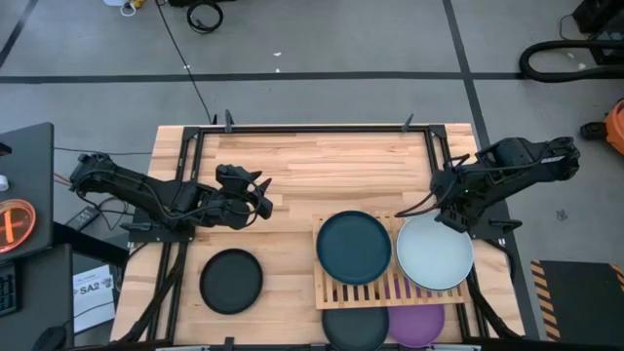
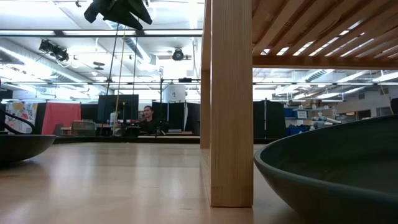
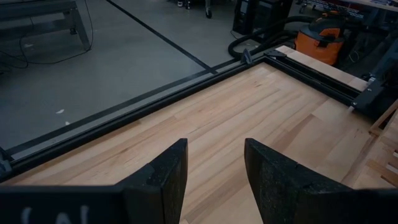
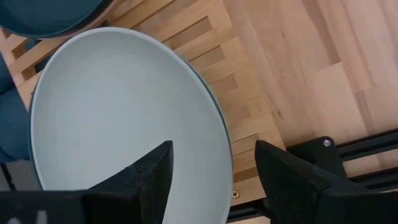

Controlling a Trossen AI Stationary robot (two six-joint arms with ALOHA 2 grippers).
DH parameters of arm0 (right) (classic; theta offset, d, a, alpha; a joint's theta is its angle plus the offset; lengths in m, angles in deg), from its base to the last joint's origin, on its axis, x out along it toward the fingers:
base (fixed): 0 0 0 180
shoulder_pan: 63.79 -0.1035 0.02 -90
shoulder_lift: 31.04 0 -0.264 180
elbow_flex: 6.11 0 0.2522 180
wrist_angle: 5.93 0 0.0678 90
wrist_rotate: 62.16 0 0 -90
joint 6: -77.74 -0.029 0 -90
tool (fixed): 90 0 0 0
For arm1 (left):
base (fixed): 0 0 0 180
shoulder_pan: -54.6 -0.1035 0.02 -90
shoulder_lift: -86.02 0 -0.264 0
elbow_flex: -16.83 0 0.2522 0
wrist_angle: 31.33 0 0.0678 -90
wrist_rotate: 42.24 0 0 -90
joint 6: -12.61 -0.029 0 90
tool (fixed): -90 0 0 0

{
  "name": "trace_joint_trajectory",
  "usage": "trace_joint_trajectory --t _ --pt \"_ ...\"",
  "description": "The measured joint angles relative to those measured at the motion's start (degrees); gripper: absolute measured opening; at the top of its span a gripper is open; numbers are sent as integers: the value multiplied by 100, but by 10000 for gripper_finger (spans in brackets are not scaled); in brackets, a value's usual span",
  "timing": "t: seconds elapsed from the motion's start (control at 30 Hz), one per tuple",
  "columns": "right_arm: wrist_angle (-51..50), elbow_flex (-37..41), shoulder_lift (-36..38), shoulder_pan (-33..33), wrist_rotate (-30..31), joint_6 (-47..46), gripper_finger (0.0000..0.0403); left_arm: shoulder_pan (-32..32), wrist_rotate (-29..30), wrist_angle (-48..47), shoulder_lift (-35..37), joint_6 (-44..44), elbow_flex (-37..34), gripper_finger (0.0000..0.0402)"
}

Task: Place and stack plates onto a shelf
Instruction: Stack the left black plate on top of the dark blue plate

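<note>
**Releasing plate on rack**

Hovering over the slatted wooden shelf (image 1: 375,289), right gripper (image 4: 211,163) part open, empty; pale mint round plate (image 1: 434,253) rests there beside teal plate (image 1: 353,247). Left gripper (image 1: 261,195), open, empty, waits off-shelf, likely clearing room.

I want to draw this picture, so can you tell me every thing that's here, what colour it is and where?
Shelf: one, light wooden slats, on the table's right half.
Teal plate: one, on the shelf's left side.
Pale mint plate: one, on the shelf's right side.
Black plate: one, on the table left of the shelf.
Dark plate: one, under the shelf's near edge.
Purple plate: one, beside the dark one.
Table: one, light wood.
Left gripper: open, over bare table.
Right gripper: open, above the mint plate's far rim.
</note>
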Motion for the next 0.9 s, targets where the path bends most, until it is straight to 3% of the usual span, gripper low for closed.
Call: trace_joint_trajectory --t 0.33,0.57,0.9 --pt "0 0 0 0 739 23 232 0 -100 -207 0 0 0 165" --pt "125 0 -2 2 1397 357 232 2 -970 -588 0 -90 0 165" --pt "335 0 -2 2 1619 498 232 2 -2744 -739 0 -1410 0 165"
